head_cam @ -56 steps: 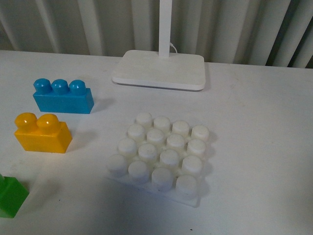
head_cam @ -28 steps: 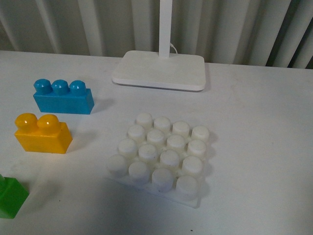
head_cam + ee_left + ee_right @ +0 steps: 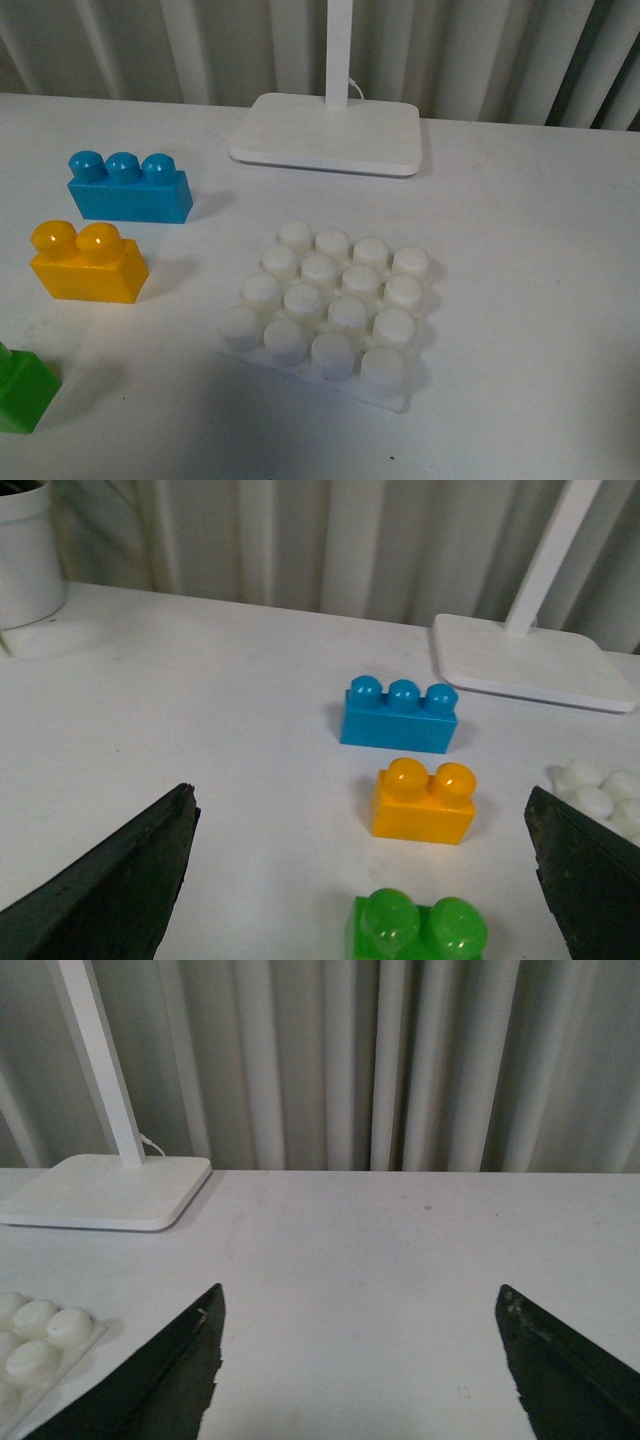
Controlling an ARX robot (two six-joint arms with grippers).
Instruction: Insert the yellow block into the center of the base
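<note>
The yellow block (image 3: 88, 264) lies on the white table at the left, two studs up, in front of a blue brick (image 3: 129, 188). It also shows in the left wrist view (image 3: 424, 800), ahead of my open, empty left gripper (image 3: 360, 810), whose dark fingers (image 3: 110, 880) frame the view. The base (image 3: 330, 310), a white studded plate, lies at the table's middle; its corner shows in the left wrist view (image 3: 600, 790) and in the right wrist view (image 3: 40, 1345). My right gripper (image 3: 360, 1305) is open and empty over bare table. Neither gripper shows in the front view.
A green brick (image 3: 22, 388) sits at the near left, close under the left gripper (image 3: 418, 930). A white lamp stand (image 3: 328, 132) with its post stands at the back centre. A white pot (image 3: 28, 555) stands far off to the left. Curtains hang behind the table.
Everything in the front view has shifted slightly up the picture, as if the camera tipped a little. No object has moved relative to the others.
</note>
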